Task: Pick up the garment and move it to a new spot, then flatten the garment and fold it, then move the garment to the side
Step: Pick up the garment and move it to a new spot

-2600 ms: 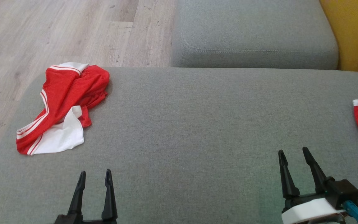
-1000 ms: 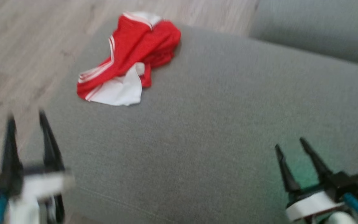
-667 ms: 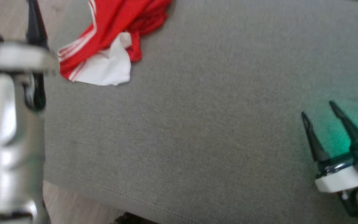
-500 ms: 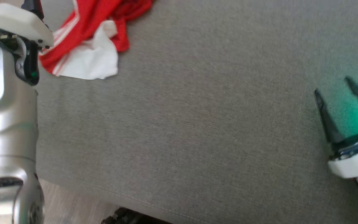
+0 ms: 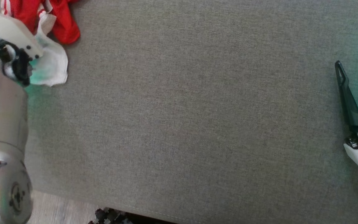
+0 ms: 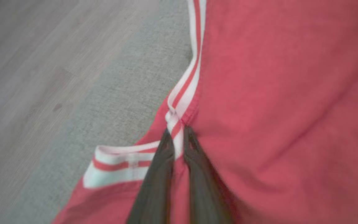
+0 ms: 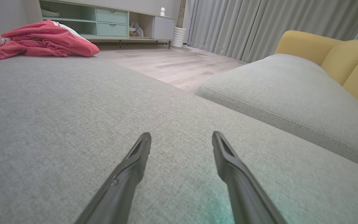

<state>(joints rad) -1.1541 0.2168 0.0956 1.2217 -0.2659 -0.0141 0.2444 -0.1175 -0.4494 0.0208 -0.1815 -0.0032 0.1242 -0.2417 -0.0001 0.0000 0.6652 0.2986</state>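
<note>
- While the garment [image 6: 275, 93] lies bunched at the far left corner of the grey cushion [image 5: 197, 118], close to the edge above the floor [image 6: 26, 62], nothing suggests it has left the fabric yet.
- Your left gripper [image 6: 176, 134] is clenched on the garment's striped trim [image 6: 194, 62], with the white-and-red band pinched between the fingertips. That doubled hem probably gives the narrow fingers a firmer bite than the loose red panel beside it.
- Your left forearm [image 5: 2, 109] reaches along the cushion's left edge to get there.
- Your right gripper [image 7: 181, 137] is released, jaws spread, low over the right part of the cushion and well apart from the garment. It likely waits there so the middle stays free as the new spot.
- A second ago the left jaws stood wide, short of the cloth; now they have reached it and closed. The heap's slide toward the head view's corner is mostly the cloth moving, not the camera turning. The right jaws' spread is unchanged.
</note>
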